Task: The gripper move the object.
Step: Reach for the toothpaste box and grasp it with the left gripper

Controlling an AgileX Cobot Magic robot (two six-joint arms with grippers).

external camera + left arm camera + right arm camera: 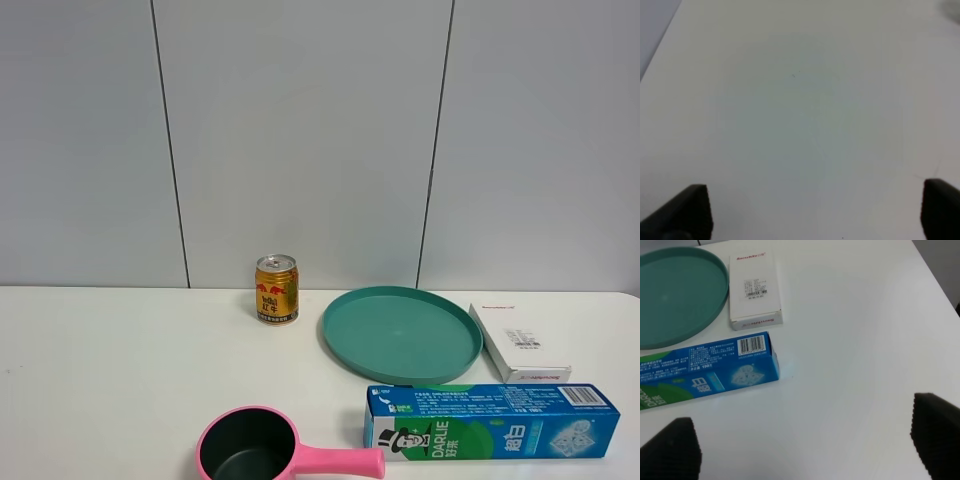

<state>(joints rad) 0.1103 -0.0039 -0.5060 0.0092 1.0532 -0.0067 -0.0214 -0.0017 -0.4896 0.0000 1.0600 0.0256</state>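
The left gripper (815,212) was spread wide, its 2 black jaws far apart and gripping nothing. The right gripper (805,437) stood likewise; its blurred tips seemed rounded.

Long DARLIE box (490,421), blue-green — lying flat

This is looking like a robot-testing lab bench: a white tabletop (100,380) is sitting against plain grey wall panels (300,130), carrying mismatched props: a drink can (277,289), green plate (402,333), pink saucepan (250,447), toothpaste box (490,421) and white box (518,342).
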